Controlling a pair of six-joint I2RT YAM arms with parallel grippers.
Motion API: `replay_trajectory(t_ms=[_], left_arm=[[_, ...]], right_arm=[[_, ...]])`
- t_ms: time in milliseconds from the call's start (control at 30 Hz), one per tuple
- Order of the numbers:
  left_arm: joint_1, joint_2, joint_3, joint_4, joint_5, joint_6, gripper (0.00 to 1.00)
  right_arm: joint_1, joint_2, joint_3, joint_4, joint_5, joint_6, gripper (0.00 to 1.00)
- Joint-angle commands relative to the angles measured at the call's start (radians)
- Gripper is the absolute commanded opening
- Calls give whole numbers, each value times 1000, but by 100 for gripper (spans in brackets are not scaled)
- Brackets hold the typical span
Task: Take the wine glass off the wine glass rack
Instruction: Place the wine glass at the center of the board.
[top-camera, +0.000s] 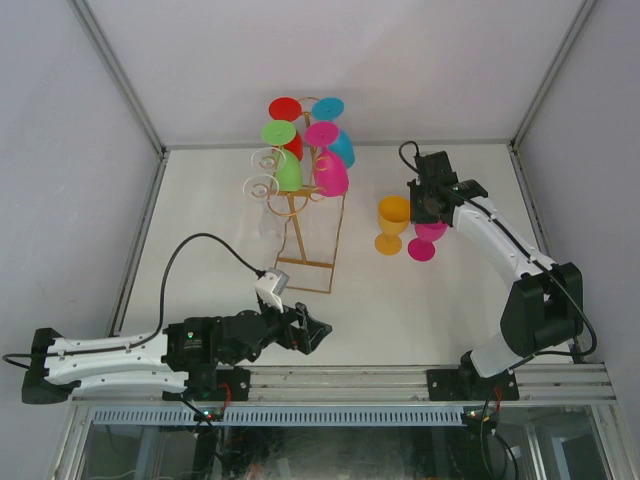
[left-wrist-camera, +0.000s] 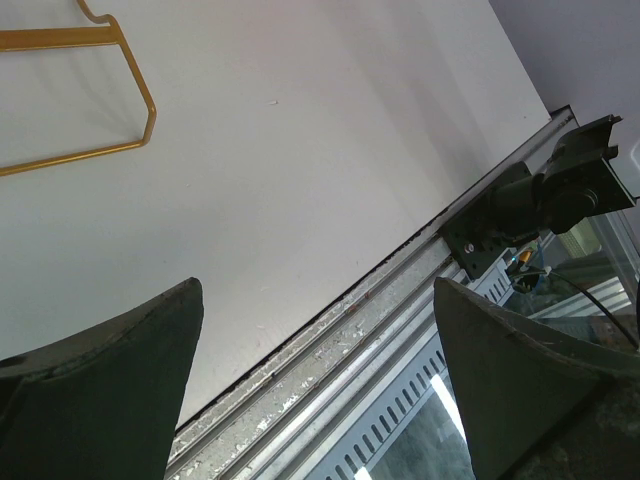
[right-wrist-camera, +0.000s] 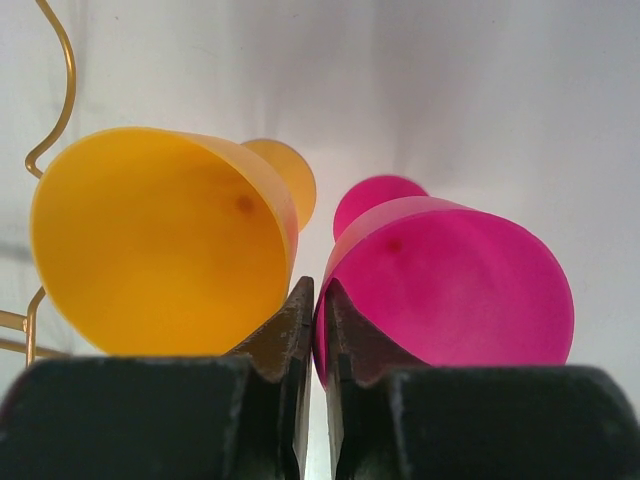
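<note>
Two glasses stand foot down and mouth up on the table (top-camera: 200, 200), stems vertical: an orange glass (top-camera: 393, 212) and, just to its right, the magenta wine glass (top-camera: 421, 249). Both are off the wine glass rack (top-camera: 305, 235), well to its right. The right pincer (right-wrist-camera: 320, 290) comes down on the magenta glass from above, its fingers nearly together and closed on the rim nearest the orange glass. Neither bowl holds anything. Several coloured and clear glasses hang bowl-down on the rack. The left pincer (top-camera: 315, 333) hovers by the near table edge, spread wide and holding nothing.
</note>
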Motion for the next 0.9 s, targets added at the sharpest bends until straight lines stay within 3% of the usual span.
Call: replay_trajectory(t_ms=[0, 867], left_arm=[[4, 0, 66, 45, -1, 23, 100], [4, 23, 81, 48, 24, 23, 100]], right_arm=[[-9, -19, 37, 24, -2, -3, 5], [-27, -40, 37, 43, -68, 5, 10]])
